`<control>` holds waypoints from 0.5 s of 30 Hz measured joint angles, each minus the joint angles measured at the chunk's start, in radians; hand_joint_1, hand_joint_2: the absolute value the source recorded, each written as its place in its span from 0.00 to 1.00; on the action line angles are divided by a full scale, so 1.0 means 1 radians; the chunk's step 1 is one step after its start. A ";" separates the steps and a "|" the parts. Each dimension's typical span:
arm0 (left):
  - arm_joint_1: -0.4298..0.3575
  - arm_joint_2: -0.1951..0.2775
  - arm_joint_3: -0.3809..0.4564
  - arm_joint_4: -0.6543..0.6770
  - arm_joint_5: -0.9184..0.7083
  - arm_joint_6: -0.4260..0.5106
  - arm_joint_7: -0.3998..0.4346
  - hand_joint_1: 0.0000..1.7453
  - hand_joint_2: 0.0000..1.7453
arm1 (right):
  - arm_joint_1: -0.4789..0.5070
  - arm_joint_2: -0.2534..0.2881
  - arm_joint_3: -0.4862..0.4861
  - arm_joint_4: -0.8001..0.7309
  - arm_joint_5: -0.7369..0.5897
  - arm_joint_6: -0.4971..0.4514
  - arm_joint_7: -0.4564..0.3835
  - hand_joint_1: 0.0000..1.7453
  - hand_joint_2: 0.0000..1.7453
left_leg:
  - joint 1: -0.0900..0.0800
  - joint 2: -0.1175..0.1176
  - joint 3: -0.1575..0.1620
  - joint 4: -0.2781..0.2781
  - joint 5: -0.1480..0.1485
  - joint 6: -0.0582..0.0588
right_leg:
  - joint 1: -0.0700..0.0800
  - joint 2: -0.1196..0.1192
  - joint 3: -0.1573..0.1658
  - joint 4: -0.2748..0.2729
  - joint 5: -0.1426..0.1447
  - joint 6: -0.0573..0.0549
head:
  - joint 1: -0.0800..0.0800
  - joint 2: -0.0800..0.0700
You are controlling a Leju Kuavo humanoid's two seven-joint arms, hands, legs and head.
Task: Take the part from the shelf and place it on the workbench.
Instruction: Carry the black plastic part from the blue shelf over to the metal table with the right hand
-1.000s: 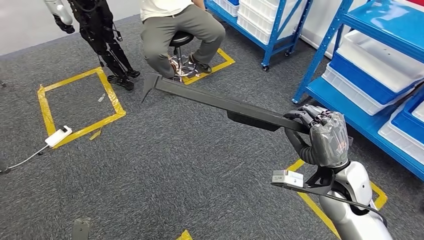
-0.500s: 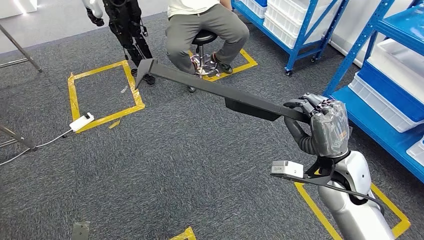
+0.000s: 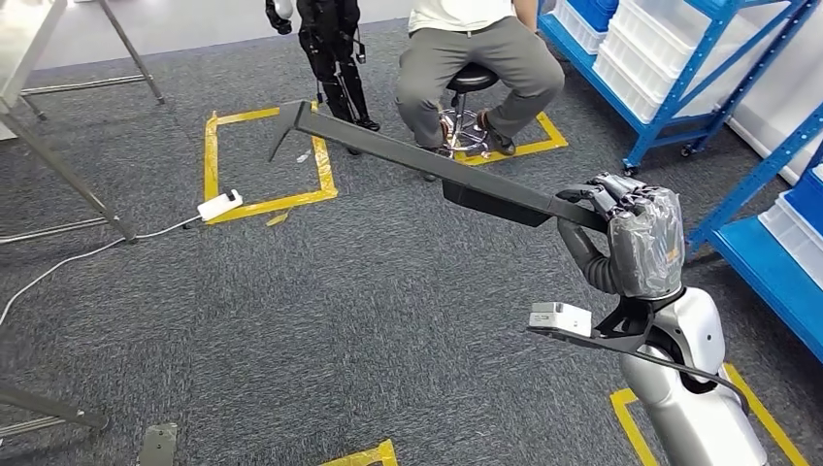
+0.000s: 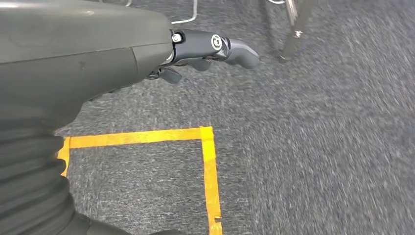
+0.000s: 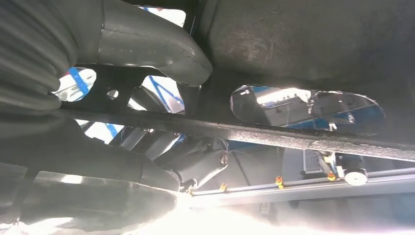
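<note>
no legible txt, no labels, brands, nos. or signs readable in any view, small reddish mark on back of right hand [image 3: 641, 243] too blurred to make out

- The right hand [image 5: 105, 122] takes up much of this close view, its grey ribbed cover at one edge.
- A thick grey thumb [image 5: 147, 39] curls over one side of the part [image 5: 303, 44]; darker fingers [image 5: 200, 164] close on it from the other side.
- The part is a dark, rough-textured piece with a narrow edge running across the frame.
- An oval opening [image 5: 308, 105] in the part shows blue shelving and pale shapes beyond, too blurred to identify.
- Bright glare washes out one edge.
- A pale rail [image 5: 303, 188] with small yellow fittings runs past the fingers.
</note>
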 joint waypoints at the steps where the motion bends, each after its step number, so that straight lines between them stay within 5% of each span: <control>1: -0.001 -0.001 0.000 0.000 -0.001 0.002 0.001 0.00 1.00 | -0.001 0.001 -0.003 0.000 0.006 0.000 0.003 1.00 1.00 | 0.000 -0.012 -0.002 0.002 0.000 -0.006 | -0.004 0.016 0.028 -0.063 0.026 0.005 | 0.000 0.000; 3: -0.002 -0.001 0.000 0.000 -0.001 0.004 0.002 0.00 1.00 | -0.002 0.004 -0.008 0.001 0.014 -0.002 0.007 1.00 1.00 | -0.001 -0.031 -0.011 0.005 0.003 -0.020 | -0.004 0.032 0.049 -0.115 0.047 0.000 | 0.000 0.000; 5: 0.001 -0.001 0.000 0.000 -0.001 0.005 0.002 0.00 1.00 | -0.005 0.008 -0.013 0.001 0.017 -0.002 0.008 1.00 1.00 | 0.003 -0.043 -0.019 0.005 0.006 -0.032 | -0.002 0.013 0.049 -0.114 0.052 -0.015 | -0.002 0.000; 7: 0.002 -0.001 0.000 0.000 -0.001 0.005 0.002 0.00 1.00 | -0.010 0.012 -0.017 0.000 0.018 -0.002 0.008 1.00 1.00 | 0.006 -0.008 -0.035 0.037 -0.016 -0.039 | -0.003 -0.006 0.052 -0.117 0.055 -0.032 | -0.005 0.000; 9: -0.001 -0.002 0.000 0.000 -0.001 0.005 0.002 0.00 1.00 | -0.013 0.014 -0.021 -0.002 0.018 -0.002 0.008 1.00 1.00 | 0.006 0.053 -0.088 0.153 -0.079 -0.046 | 0.003 -0.027 0.053 -0.118 0.054 -0.047 | -0.009 0.000; 11: -0.002 -0.002 0.000 0.000 -0.001 0.005 0.002 0.00 1.00 | -0.013 0.014 -0.023 -0.002 0.018 -0.003 0.008 1.00 1.00 | 0.008 0.078 -0.154 0.288 -0.135 -0.050 | 0.011 -0.051 0.053 -0.118 0.052 -0.053 | -0.011 0.000; 12: -0.002 -0.002 0.000 0.000 -0.001 0.005 0.002 0.00 1.00 | -0.013 0.015 -0.023 -0.002 0.018 -0.003 0.008 1.00 1.00 | 0.008 0.081 -0.167 0.314 -0.137 -0.050 | 0.014 -0.063 0.053 -0.118 0.051 -0.055 | -0.012 0.000; 13: -0.002 -0.003 0.000 0.000 -0.002 0.006 0.002 0.00 1.00 | -0.013 0.015 -0.024 -0.002 0.017 -0.003 0.008 1.00 1.00 | 0.008 0.083 -0.162 0.304 -0.124 -0.049 | 0.016 -0.073 0.054 -0.118 0.051 -0.055 | -0.012 0.000; 15: -0.002 -0.003 0.000 0.000 -0.002 0.009 0.002 0.00 1.00 | -0.014 0.017 -0.028 -0.003 0.012 -0.003 0.008 1.00 1.00 | 0.005 0.108 -0.092 0.177 -0.062 -0.039 | 0.020 -0.095 0.057 -0.118 0.048 -0.058 | -0.012 0.000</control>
